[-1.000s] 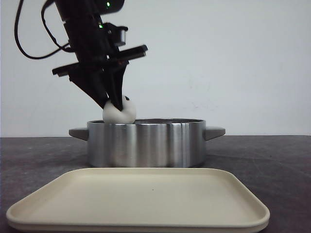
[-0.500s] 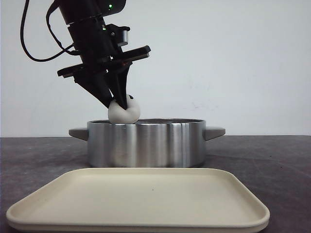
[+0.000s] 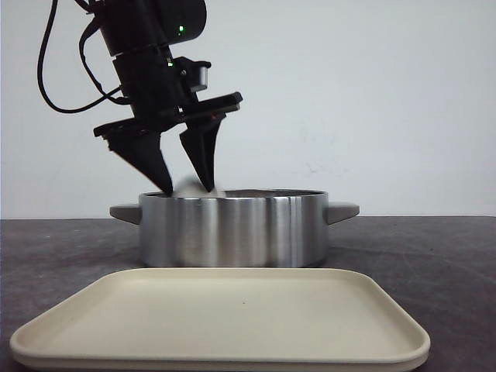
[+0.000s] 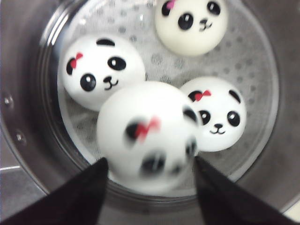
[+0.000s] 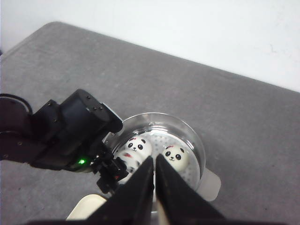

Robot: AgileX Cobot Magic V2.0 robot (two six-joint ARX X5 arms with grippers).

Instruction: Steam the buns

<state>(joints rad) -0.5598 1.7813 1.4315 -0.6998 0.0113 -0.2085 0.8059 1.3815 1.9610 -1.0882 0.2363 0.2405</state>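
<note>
A steel pot [image 3: 232,229] stands mid-table, and my left gripper [image 3: 188,188] hangs open just over its left rim. Between the spread fingers a blurred white panda bun [image 4: 150,136] is loose and dropping; from the front only its top [image 3: 188,184] shows above the rim. Three more buns [image 4: 101,70] [image 4: 191,21] [image 4: 216,115] lie on the perforated steamer plate inside. My right gripper [image 5: 154,158] is high above the pot, shut, with nothing in it; below it I see two buns [image 5: 137,146] [image 5: 176,157].
A beige tray [image 3: 225,318] lies in front of the pot, nearest the robot. The pot has side handles [image 3: 343,209]. The left arm's black body [image 5: 70,131] hangs over the pot's side. Dark grey tabletop all around, white wall behind.
The left gripper carried the bun a little to the right over the pot, then opened. The bun has left the fingers and sunk mostly below the rim.
</note>
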